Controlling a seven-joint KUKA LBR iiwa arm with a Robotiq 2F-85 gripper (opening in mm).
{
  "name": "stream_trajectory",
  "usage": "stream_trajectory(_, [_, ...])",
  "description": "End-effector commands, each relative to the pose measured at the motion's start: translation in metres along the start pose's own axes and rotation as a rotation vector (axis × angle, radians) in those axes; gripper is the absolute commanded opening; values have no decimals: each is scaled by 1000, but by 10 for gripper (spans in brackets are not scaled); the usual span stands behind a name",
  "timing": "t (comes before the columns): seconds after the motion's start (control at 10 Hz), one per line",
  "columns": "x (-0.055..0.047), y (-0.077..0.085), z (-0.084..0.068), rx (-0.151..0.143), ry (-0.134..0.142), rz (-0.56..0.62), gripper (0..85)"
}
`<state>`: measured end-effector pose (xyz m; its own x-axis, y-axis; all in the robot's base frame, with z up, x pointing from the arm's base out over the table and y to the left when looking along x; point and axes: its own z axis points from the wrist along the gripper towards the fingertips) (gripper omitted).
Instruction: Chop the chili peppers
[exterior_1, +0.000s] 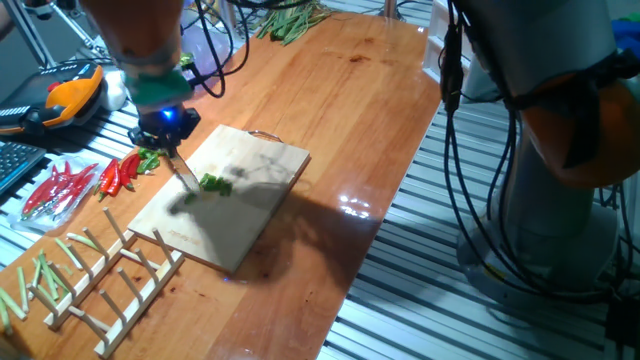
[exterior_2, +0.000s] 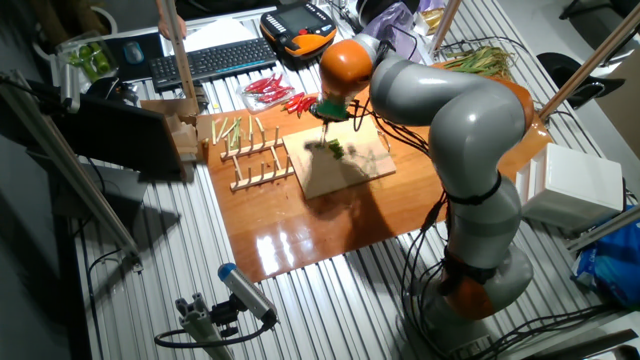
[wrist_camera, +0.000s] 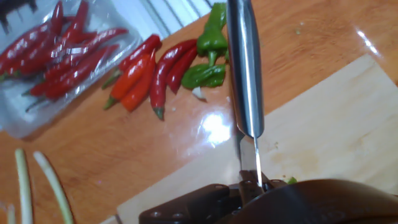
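Although the fingers themselves are hidden behind the dark housing in the hand view, the gripper (exterior_1: 168, 135) evidently carries a knife (wrist_camera: 244, 74), so I cannot tell how tightly they clamp its blade. Its blade slants down to the cutting board (exterior_1: 260, 190), tip beside the green chili bits (exterior_1: 215, 184) lying near the board's middle. If the grip is loose, the blade could twist under pressure and skid off a glossy piece, flicking it away. A stroke too far toward the edge would miss the bits and score bare wood. Just off the board, red chilies (wrist_camera: 146, 68) and whole green peppers (wrist_camera: 208, 59) lie on the table (exterior_1: 360, 90); a wide sweep could drag them.
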<state>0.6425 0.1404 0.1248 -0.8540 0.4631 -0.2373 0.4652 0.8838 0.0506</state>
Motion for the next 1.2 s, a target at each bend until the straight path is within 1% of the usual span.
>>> stream_trajectory(0.0, [5,0,3,26,-16,-10,0])
stream_trajectory(0.1, [10,0,7,25,-17,-7,0])
stream_trajectory(0.2, [16,0,13,22,-10,-7,0])
stream_trajectory(0.3, [21,-1,16,28,-10,-14,0])
stream_trajectory(0.4, [25,0,18,28,0,-16,0])
stream_trajectory(0.5, [27,0,19,26,14,-18,0])
stream_trajectory(0.7, [27,-1,22,32,40,-35,0])
stream_trajectory(0.8, [28,-2,24,20,50,-33,0])
stream_trajectory(1.0, [32,-2,26,25,42,-30,0])
stream_trajectory(1.1, [35,-2,27,21,36,-29,0])
